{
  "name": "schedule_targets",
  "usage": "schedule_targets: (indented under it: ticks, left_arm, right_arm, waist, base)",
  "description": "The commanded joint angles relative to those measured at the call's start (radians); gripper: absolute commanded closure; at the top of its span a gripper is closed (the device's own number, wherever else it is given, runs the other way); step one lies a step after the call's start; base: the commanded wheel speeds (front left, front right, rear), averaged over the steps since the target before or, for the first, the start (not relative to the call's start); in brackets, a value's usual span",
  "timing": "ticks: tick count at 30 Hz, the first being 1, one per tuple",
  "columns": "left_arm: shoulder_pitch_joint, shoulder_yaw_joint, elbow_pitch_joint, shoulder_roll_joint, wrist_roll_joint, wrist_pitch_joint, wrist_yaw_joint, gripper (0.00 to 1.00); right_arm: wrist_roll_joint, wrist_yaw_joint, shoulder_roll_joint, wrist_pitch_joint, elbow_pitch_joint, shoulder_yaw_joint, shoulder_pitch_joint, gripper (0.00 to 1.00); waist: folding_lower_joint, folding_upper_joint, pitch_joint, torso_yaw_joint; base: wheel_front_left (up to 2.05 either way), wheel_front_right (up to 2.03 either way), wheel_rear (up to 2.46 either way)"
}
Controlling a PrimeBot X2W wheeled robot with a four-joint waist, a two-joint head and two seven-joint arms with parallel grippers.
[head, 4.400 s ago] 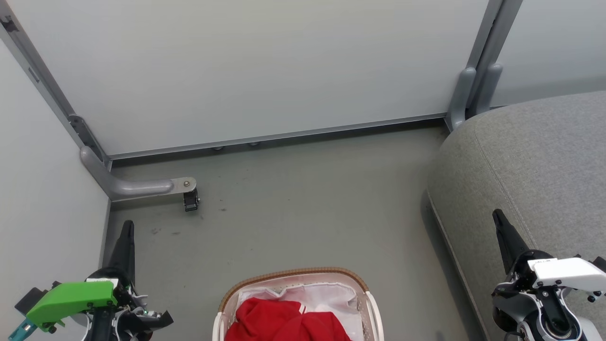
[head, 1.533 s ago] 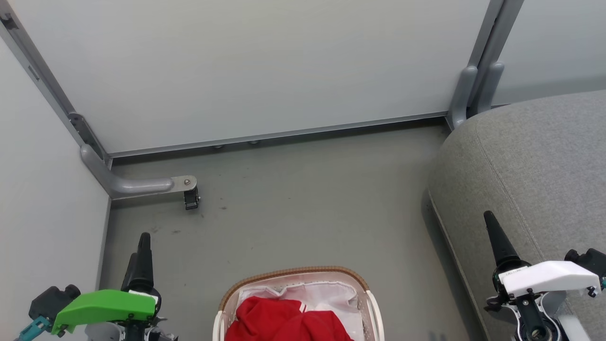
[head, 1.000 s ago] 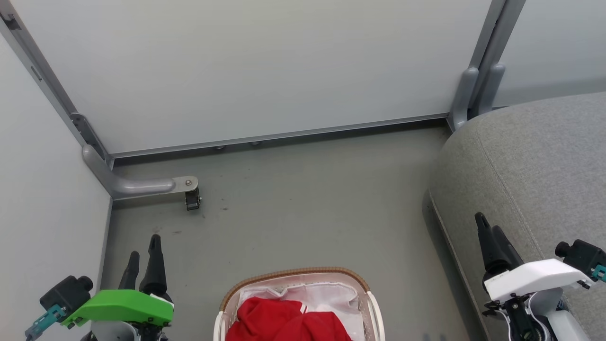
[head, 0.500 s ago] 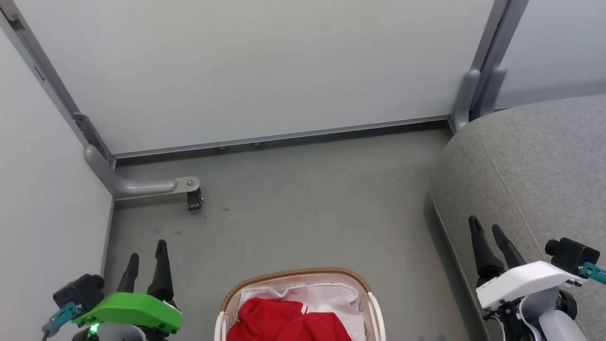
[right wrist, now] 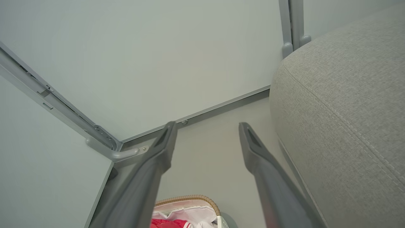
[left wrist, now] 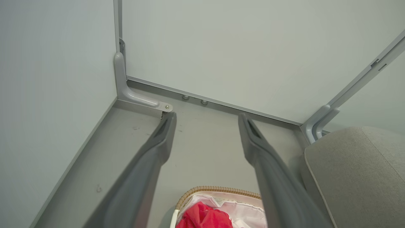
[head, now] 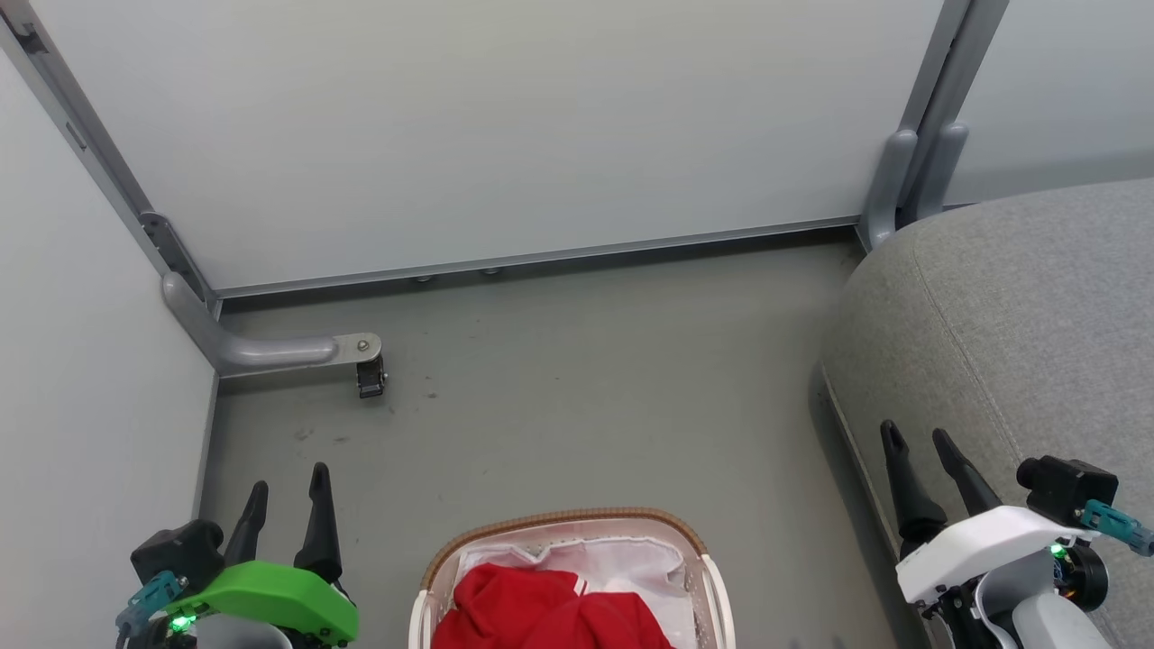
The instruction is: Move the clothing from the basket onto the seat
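Note:
Red clothing lies in the white basket with a brown woven rim and white liner, at the bottom centre of the head view. The clothing and basket also sit at the bottom of the left wrist view, and the basket at the bottom of the right wrist view. The grey seat fills the right side. My left gripper stands open, empty, left of the basket. My right gripper stands open, empty, over the seat's left edge. In the wrist views the left gripper and right gripper hold nothing.
Grey partition panels close off the back and left. A metal foot with a small black caster juts onto the floor at the left. A grey post stands by the seat's far corner. Grey floor lies between basket and panels.
Both wrists have rolled, so each gripper now shows two spread fingers instead of one. The left gripper drifted right, the right gripper drifted left and down. Basket and clothing are unmoved.

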Motion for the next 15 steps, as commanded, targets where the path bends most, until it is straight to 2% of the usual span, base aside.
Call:
schedule_targets:
  ticks: [1, 15]
  left_arm:
    - [-0.028, -0.003, -0.003, 0.012, 0.031, -0.009, 0.003, 0.0]
    - [-0.029, -0.001, -0.002, 0.009, 0.162, -0.042, 0.01, 0.0]
  right_arm:
    - [-0.031, 0.0, -0.01, -0.011, -0.001, 0.005, -0.016, 0.0]
    - [-0.169, 0.0, -0.015, -0.044, 0.021, 0.005, -0.027, 0.0]
  waist:
    - [0.0, 0.0, 0.001, 0.0]
    - [0.0, 0.0, 0.003, 0.003]
  base:
    - [0.0, 0.0, 0.0]
    - [0.0, 0.0, 0.0]
